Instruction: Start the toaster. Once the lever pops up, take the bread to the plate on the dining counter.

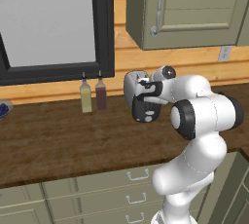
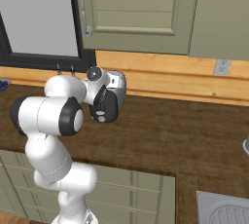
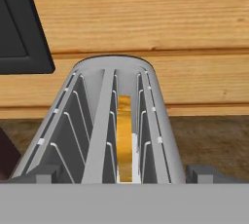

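The silver-grey toaster (image 1: 132, 87) stands at the back of the dark wood counter (image 1: 58, 135), its black end panel (image 1: 146, 112) facing the robot. I cannot pick out the lever on that panel. In the hand view I look down along the toaster (image 3: 99, 121) and its two slots, with the bread (image 3: 124, 135) standing edge-on in the right one. My gripper (image 3: 126, 174) hovers just above the near end of the toaster, open, with one fingertip (image 3: 44, 173) at each side and nothing held. The plate and the dining counter are out of view.
Two bottles (image 1: 86, 96) (image 1: 101, 94) stand left of the toaster under a black-framed window (image 1: 103, 28). An olive wall cabinet (image 1: 189, 9) hangs overhead. A wall outlet (image 2: 222, 67) is to the right, and a sink (image 2: 226, 211) is at the near right.
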You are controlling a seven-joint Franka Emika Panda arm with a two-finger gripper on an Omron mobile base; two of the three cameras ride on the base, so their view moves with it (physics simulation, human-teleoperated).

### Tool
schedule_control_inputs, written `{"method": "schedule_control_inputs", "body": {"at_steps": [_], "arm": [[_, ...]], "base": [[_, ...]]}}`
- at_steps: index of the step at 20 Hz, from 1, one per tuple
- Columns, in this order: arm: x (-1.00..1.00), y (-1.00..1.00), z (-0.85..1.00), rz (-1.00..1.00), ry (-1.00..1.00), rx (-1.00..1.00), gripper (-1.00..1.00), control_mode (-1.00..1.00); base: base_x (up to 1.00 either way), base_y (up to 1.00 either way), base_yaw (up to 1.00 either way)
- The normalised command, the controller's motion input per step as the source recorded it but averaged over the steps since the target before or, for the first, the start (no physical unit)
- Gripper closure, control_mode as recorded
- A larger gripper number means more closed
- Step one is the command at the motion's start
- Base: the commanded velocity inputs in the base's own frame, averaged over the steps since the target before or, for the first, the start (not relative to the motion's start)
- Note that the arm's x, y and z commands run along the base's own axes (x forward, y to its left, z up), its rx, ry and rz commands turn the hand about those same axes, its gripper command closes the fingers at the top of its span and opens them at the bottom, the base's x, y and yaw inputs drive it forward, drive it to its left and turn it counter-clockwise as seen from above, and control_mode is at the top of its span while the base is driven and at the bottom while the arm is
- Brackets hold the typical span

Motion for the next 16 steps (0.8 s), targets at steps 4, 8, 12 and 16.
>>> {"method": "schedule_control_inputs", "body": {"at_steps": [4,8,12,16], "arm": [[0.00,0.00,0.00,0.00,0.00,0.00,-1.00,-1.00],[0.00,0.00,0.00,0.00,0.00,0.00,-1.00,-1.00],[0.00,0.00,0.00,0.00,0.00,0.00,-1.00,-1.00],[0.00,0.00,0.00,0.00,0.00,0.00,-1.00,-1.00]], "base": [[0.00,0.00,0.00],[0.00,0.00,0.00],[0.00,0.00,0.00],[0.00,0.00,0.00]]}}
